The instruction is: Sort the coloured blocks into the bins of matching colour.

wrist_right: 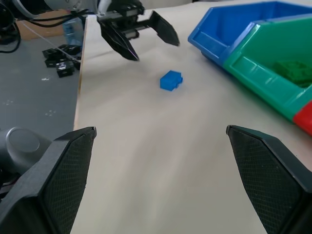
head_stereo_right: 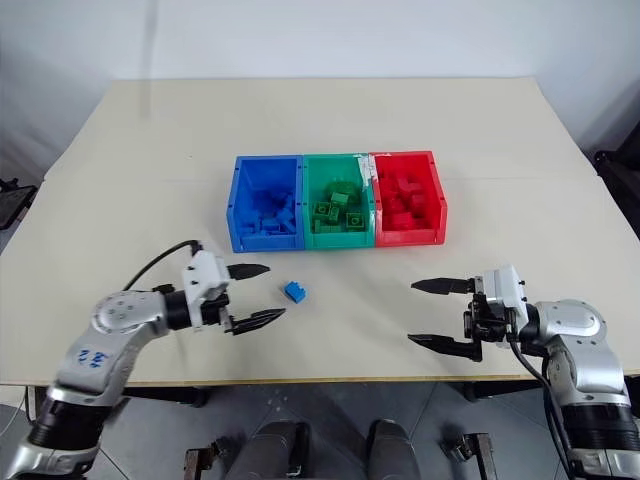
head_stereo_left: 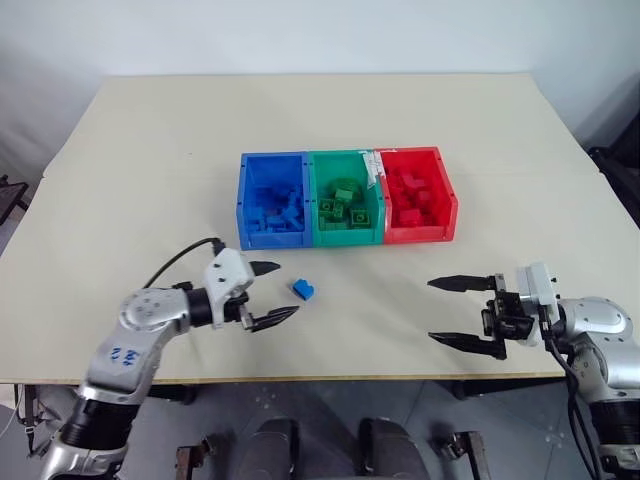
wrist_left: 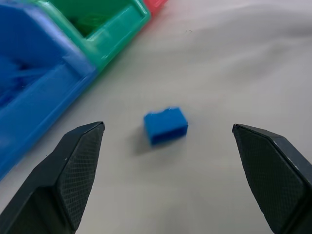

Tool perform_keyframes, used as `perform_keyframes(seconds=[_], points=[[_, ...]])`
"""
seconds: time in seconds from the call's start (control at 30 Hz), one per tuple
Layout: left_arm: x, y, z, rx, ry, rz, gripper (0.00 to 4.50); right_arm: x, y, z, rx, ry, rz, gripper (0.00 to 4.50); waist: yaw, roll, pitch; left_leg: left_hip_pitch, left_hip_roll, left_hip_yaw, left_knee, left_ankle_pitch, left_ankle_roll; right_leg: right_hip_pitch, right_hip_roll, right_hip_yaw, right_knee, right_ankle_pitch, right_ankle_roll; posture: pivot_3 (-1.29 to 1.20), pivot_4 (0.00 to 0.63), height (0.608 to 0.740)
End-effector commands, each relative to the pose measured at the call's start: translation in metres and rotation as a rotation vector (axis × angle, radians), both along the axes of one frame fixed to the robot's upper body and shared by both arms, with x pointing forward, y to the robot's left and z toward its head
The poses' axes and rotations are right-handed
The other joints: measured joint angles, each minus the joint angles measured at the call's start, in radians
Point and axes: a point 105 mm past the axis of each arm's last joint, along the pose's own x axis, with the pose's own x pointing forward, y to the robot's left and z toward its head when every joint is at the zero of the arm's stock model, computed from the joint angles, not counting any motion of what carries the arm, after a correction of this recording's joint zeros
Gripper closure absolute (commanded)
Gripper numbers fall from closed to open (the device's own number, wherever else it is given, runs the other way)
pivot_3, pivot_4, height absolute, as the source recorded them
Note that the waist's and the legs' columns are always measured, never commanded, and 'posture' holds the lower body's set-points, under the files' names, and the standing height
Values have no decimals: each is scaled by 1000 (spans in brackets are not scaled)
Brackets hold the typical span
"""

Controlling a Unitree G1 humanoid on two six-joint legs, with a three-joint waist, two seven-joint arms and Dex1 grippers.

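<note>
A small blue block [head_stereo_left: 302,289] lies on the table in front of the joined bins, below the blue bin [head_stereo_left: 272,201]. My left gripper [head_stereo_left: 272,293] hovers just left of it, open, its fingers pointing at the block, which sits ahead of and between them [wrist_left: 165,126]. The green bin [head_stereo_left: 346,198] holds several green blocks, and the red bin [head_stereo_left: 418,194] holds red blocks; blue blocks lie in the blue bin. My right gripper [head_stereo_left: 448,311] is open near the table's front right, pointing left, with nothing between its fingers.
The beige table [head_stereo_left: 320,120] stretches wide behind and beside the bins. Its front edge [head_stereo_left: 330,378] runs just below both grippers. In the right wrist view, cables and dark parts lie on the grey floor [wrist_right: 34,78] beyond the table's edge.
</note>
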Motion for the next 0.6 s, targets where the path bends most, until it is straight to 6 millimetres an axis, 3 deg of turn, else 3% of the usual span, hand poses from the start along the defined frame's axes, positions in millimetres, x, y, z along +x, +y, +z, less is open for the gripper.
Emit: perform_keyframes(seconds=[0.03, 0.23, 0.37, 0.6], points=[[9, -10, -8, 28, 13, 34, 30, -5, -1, 13, 9, -59, -24, 0, 1, 0, 0, 0, 0, 0, 0, 0, 0, 0, 0, 0, 0, 0, 0, 0, 150, 740], [23, -23, -19, 31, 36, 102, 30, -15, -1, 12, 14, -53, -57, 0, 5, 0, 0, 0, 0, 0, 1, 0, 0, 0, 0, 0, 0, 0, 0, 0, 150, 740], [21, -30, -19, 9, 50, 85, 930, -17, -1, 12, 19, -51, -72, 0, 5, 0, 0, 0, 0, 0, 2, 0, 0, 1, 0, 0, -1, 0, 0, 0, 150, 740], [16, -27, -22, 7, 52, 76, 2985, -15, 4, 12, 28, -51, -68, 0, 5, 0, 0, 0, 0, 0, 2, 0, 0, 1, 0, 0, -2, 0, 0, 0, 150, 740]])
